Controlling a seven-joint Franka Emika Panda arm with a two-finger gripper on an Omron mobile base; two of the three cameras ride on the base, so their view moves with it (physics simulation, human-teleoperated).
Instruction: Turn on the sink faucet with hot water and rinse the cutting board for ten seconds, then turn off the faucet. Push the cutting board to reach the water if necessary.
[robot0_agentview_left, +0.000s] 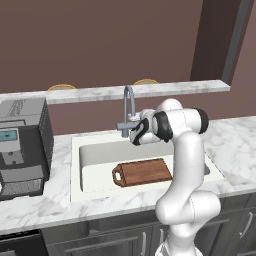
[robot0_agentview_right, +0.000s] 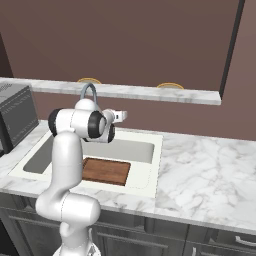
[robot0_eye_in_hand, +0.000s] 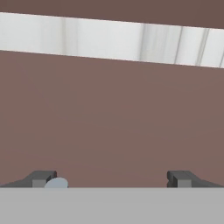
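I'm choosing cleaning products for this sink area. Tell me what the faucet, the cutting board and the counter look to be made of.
Sink faucet: looks like metal, a dull grey finish on a slim arched tube.
Cutting board: looks like wood, reddish-brown with faint lengthwise streaks, matte.
Counter: looks like marble or a marble-look stone, white with grey veins, smooth; the rendering cannot settle which.

Brown wall (robot0_agentview_left: 100, 40), marble counter (robot0_agentview_right: 210, 175), grey cabinets (robot0_agentview_left: 115, 240)

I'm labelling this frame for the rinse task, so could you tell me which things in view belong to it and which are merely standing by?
Belongs to the job:
- sink faucet
- cutting board, lying in the sink
- gripper, up by the faucet's base

Just standing by:
- dark appliance on the counter beside the sink
- raised marble ledge behind it
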